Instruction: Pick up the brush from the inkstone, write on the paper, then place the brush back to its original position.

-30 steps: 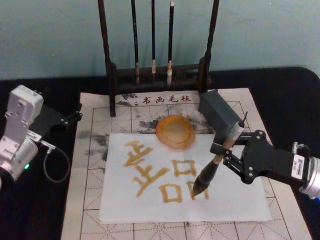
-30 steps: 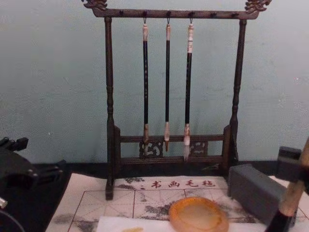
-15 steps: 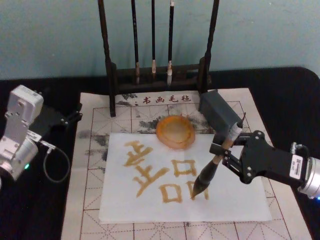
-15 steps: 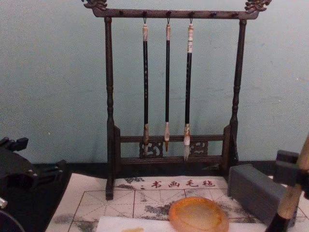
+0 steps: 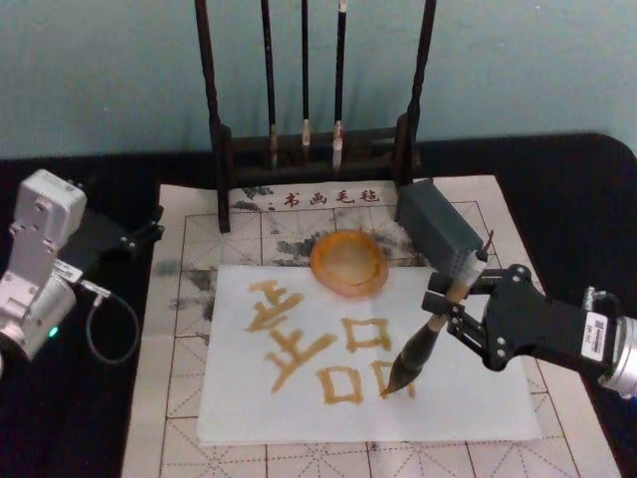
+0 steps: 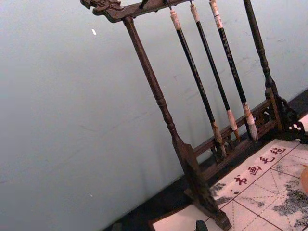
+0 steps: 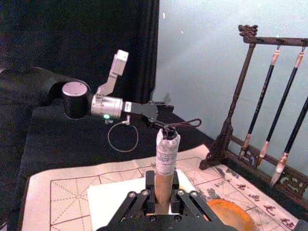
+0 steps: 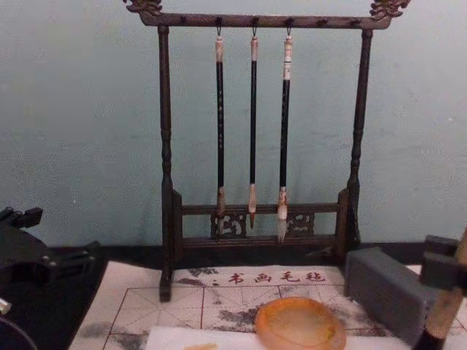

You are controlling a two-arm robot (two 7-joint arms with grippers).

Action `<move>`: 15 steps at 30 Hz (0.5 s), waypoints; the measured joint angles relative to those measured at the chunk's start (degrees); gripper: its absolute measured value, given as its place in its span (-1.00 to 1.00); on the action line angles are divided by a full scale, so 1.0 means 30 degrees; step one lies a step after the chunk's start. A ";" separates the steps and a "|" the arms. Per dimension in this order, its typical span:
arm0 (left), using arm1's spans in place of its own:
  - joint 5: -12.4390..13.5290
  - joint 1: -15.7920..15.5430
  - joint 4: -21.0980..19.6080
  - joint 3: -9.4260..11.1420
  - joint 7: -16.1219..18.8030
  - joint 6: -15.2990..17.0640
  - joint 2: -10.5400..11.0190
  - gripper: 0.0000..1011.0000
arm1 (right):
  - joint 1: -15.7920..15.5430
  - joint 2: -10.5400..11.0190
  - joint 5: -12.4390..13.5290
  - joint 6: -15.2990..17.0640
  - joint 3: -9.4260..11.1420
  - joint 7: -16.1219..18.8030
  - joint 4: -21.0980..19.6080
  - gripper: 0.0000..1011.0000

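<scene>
My right gripper is shut on the tan handle of the brush, which leans with its dark tip touching the white paper at the rightmost ochre stroke. In the right wrist view the brush handle stands upright between the fingers, its white cap and loop on top. The chest view has the brush at the right edge. The round orange inkstone lies just beyond the paper, with ochre ink in it. My left gripper is parked at the left, off the mat.
A dark wooden rack with three thin hanging brushes stands at the back. A grey block sits right of the inkstone, close behind my right gripper. The paper lies on a gridded felt mat over a black table.
My right gripper has shifted slightly lower with the brush, its tip staying on the rightmost stroke. The left arm has not moved.
</scene>
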 joint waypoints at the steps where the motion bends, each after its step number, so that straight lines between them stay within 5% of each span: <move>1: -0.0001 0.0000 -0.0001 -0.0001 -0.0001 0.0000 0.0000 0.98 | -0.0024 0.0023 -0.0009 -0.0010 0.0015 -0.0004 -0.0010 -0.63; 15: 0.0000 -0.0001 -0.0001 0.0000 -0.0001 0.0000 0.0000 0.98 | -0.0521 0.0380 -0.0016 -0.0093 0.0453 -0.0109 -0.0239 -0.63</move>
